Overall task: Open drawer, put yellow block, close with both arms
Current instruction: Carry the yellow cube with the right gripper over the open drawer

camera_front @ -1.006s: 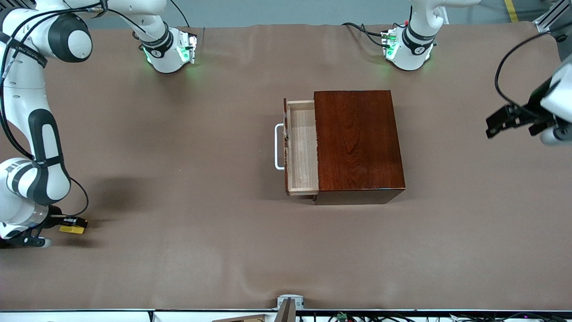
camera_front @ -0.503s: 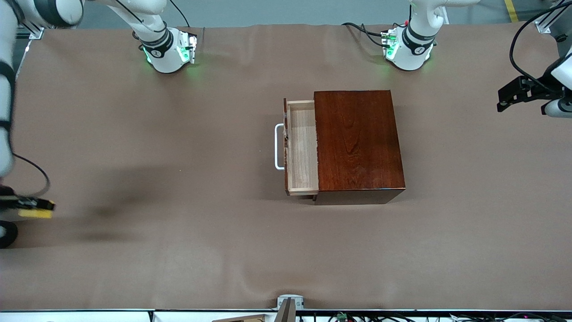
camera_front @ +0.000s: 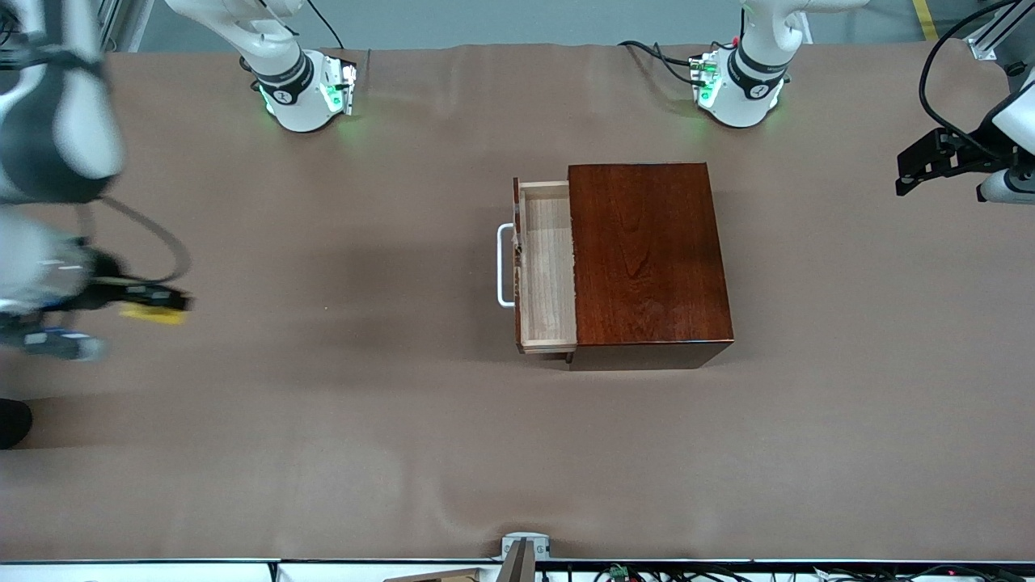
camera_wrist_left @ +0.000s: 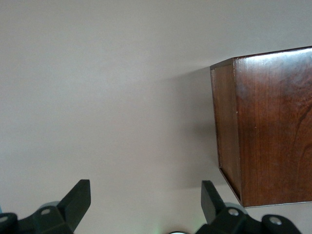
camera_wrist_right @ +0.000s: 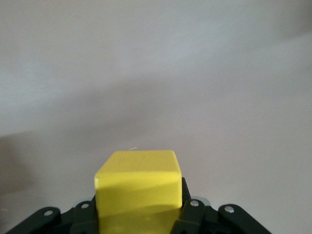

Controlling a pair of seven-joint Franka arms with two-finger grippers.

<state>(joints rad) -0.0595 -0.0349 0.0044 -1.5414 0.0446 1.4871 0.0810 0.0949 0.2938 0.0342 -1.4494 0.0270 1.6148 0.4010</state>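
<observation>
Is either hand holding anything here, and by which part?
The right hand holds the yellow block by two opposite side faces, above the table. The left hand is open and holds nothing.

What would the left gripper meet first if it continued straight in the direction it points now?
Probably the bare tabletop. The left gripper, fingers open, points at cloth beside the wooden box. The box sits off to one side of that line, though depth is unclear.

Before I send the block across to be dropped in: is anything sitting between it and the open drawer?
Nothing visible. The right gripper holds the yellow block over bare table at the right arm's end; the drawer stands open and looks empty. The left gripper waits, open, at the left arm's end.
</observation>
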